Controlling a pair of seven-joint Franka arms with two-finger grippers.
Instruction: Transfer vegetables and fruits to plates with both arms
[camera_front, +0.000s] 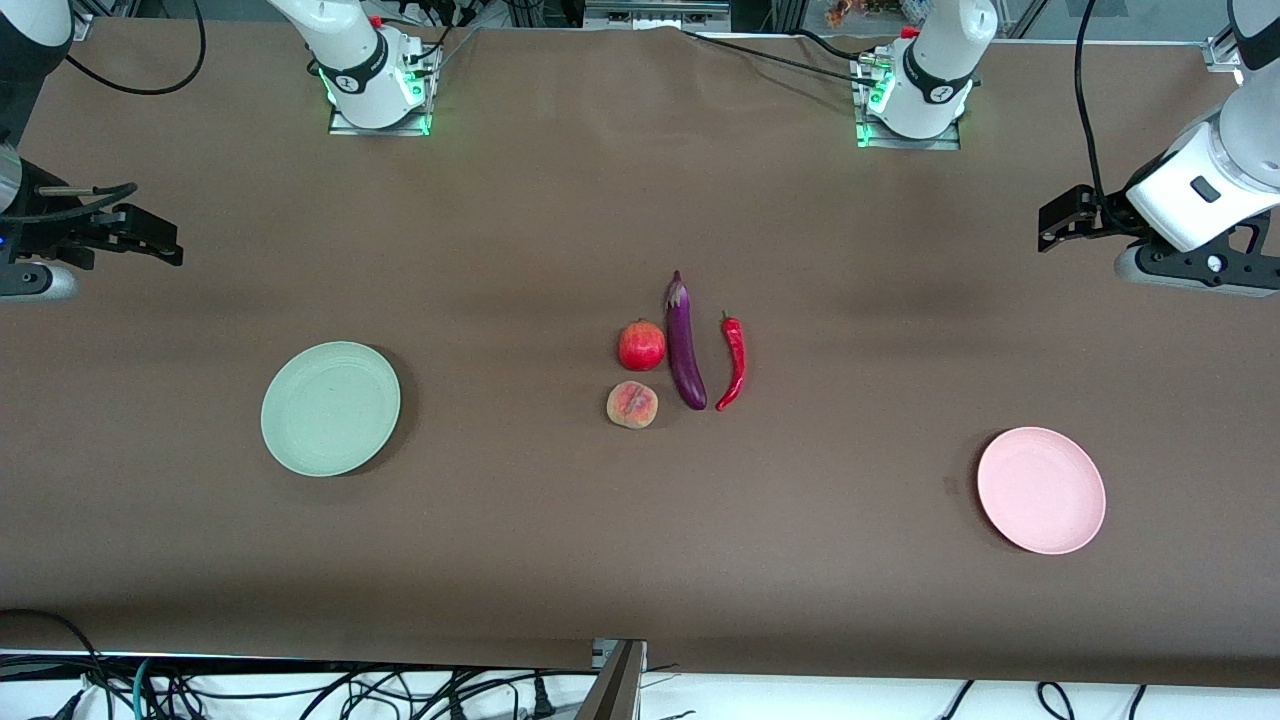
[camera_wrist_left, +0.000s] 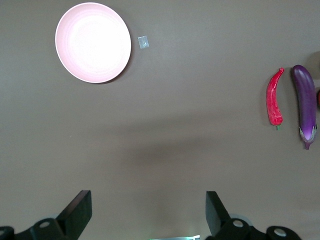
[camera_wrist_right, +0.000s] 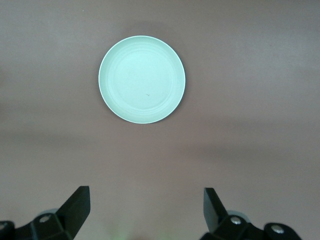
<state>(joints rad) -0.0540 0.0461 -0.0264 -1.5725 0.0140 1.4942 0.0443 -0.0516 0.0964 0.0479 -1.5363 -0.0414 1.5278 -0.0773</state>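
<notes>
Left gripper jaws apart, empty, over bare worktop; pink plate ahead. Right gripper likewise, green plate ahead. Eggplant, chili, pomegranate, peach clustered mid-worktop between both jaws, reachable by either arm.

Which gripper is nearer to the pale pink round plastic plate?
Left. The left gripper, fingers open, hovers over bare table at the left arm's end, where the pale pink round plastic plate lies. The right gripper, also open, hovers at the right arm's end.
</notes>
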